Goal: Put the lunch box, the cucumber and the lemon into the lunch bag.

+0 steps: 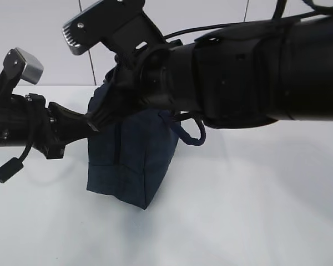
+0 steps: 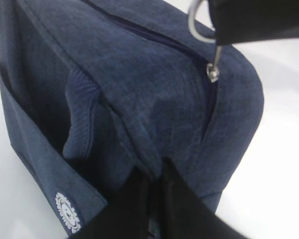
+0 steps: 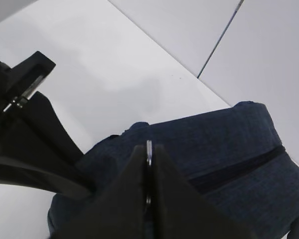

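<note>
Navy fabric lunch bag (image 1: 130, 160) stands zipped on the white table (image 1: 255, 210); left gripper (image 2: 154, 186) pinches its end fabric, right gripper (image 3: 148, 164) clamps the silver zipper ring (image 2: 197, 22) atop it.

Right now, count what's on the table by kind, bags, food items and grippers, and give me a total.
Lunch bag: 1
Food items in view: 0
Grippers: 2, left gripper and right gripper
Total: 3
</note>
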`<state>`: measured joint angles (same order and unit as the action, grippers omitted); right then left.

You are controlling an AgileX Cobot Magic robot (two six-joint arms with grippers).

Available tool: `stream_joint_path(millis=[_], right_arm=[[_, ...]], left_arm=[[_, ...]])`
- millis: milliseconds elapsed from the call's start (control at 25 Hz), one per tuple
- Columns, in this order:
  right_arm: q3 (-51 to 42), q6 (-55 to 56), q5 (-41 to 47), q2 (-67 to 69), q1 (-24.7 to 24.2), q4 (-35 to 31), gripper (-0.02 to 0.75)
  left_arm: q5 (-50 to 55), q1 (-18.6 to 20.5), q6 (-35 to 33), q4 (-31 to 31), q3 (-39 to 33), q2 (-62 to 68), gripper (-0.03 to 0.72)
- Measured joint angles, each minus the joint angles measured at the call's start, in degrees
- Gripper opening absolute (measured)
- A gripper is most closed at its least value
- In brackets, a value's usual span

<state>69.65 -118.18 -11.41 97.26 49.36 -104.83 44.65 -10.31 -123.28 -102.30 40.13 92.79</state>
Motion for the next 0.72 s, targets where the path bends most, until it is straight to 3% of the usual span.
stream_joint_path(millis=[720], right_arm=[[0.0,0.9,5.5,0.0,-3.1,0.3,0.008]], left_arm=[[0.8,0.0,0.1,0.0,0.0,0.0,-0.003]])
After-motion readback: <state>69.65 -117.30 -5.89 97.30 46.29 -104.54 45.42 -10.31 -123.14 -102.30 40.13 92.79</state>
